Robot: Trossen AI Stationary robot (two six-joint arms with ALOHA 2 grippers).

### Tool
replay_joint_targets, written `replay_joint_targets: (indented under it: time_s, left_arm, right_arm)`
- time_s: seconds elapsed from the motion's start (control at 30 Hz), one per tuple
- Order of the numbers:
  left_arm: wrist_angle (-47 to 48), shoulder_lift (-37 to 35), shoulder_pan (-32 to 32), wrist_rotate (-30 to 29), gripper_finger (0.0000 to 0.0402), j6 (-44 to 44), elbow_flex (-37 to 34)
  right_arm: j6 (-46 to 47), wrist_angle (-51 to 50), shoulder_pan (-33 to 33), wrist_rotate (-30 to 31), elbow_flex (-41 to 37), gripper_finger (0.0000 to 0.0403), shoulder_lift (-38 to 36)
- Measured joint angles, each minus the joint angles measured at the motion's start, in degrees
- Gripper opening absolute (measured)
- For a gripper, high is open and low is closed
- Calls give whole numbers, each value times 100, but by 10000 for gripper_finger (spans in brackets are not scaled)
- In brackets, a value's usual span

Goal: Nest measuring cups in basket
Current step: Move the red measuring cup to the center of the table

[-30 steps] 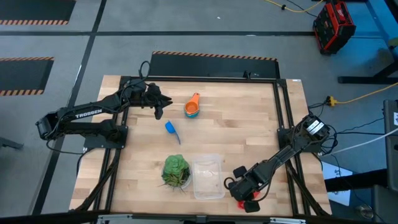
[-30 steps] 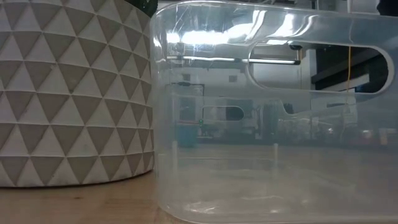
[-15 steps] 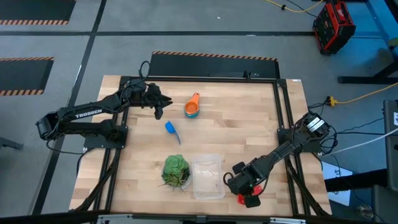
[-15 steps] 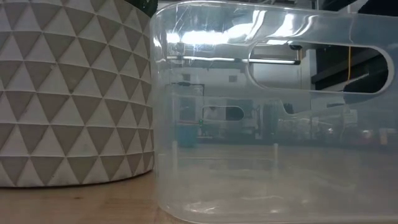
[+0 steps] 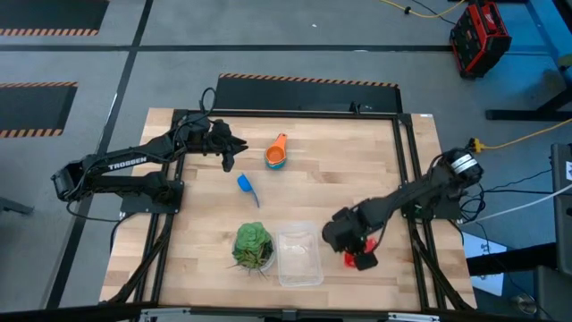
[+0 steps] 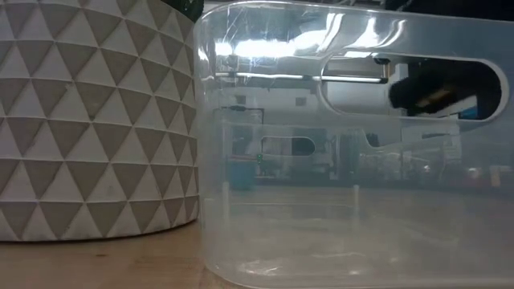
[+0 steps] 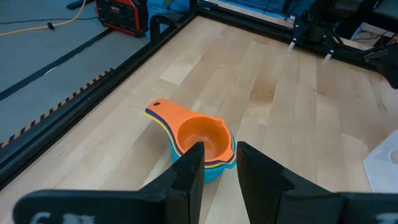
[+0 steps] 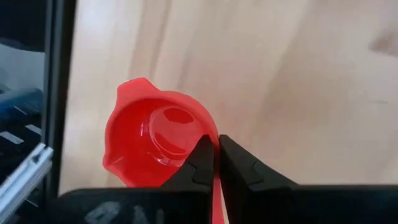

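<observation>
The red measuring cup (image 8: 155,140) is in my right gripper (image 8: 216,146), which is shut on it just right of the clear basket (image 5: 299,253); the cup shows red (image 5: 357,260) below the arm. A stack of nested cups with an orange one on top (image 7: 196,140) stands on its base on the far middle of the table. My left gripper (image 7: 217,152) hovers open just short of that stack, touching nothing. A single blue cup (image 5: 248,186) lies on the table between the stack and the basket. My right gripper pinches the red cup's thin handle (image 8: 216,186) between its two fingers, right where it joins the bowl. The fingers come steeply from above and lie along the handle. The bowl sticks out past the fingertips, open side up, and seems lifted off the wood.
A green leafy ball (image 5: 253,244) in a white triangle-patterned pot (image 6: 96,120) stands against the basket's left side. The basket's clear wall (image 6: 345,160) fills the right part of the low view. Black frame rails run along the table's left and right edges. Bare wood lies at the centre and far right.
My right gripper has risen and carried the red cup from the table's near right corner away from the near edge, to a spot beside the basket's right side. Its wrist has rolled a little.
</observation>
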State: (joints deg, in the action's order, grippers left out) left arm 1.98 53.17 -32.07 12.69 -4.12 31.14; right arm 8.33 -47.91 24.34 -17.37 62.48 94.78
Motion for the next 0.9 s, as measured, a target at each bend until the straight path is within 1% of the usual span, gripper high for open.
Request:
replay_joint_targets:
  time_s: [0.13, 0.27, 0.5, 0.57, 0.63, 0.77, 0.9]
  left_arm:
    - [-5, 0, 2, 0, 86, 0, 0]
    - [-7, 0, 0, 0, 86, 0, 0]
    - [-46, 0, 0, -2, 86, 13, 0]
    - [-89, 0, 0, -4, 86, 14, 0]
    - [-175, 0, 2, -4, 86, 13, 0]
    - [-310, 0, 0, -4, 86, 15, 0]
    - [-324, 0, 1, -4, 86, 11, 0]
  right_arm:
    - [-785, -287, -639, -73, 0, 14, -253]
    - [-1930, -421, -1379, -73, 0, 13, -452]
    - [-3526, -428, -2688, 14, 0, 13, -505]
    - [-3942, -360, -2991, 165, 2, 13, -503]
    - [-4322, -372, -3259, 438, 75, 13, -500]
    - [-5078, -290, -3667, 941, 415, 13, -498]
    - [-5707, -90, -4016, 1087, 853, 13, -498]
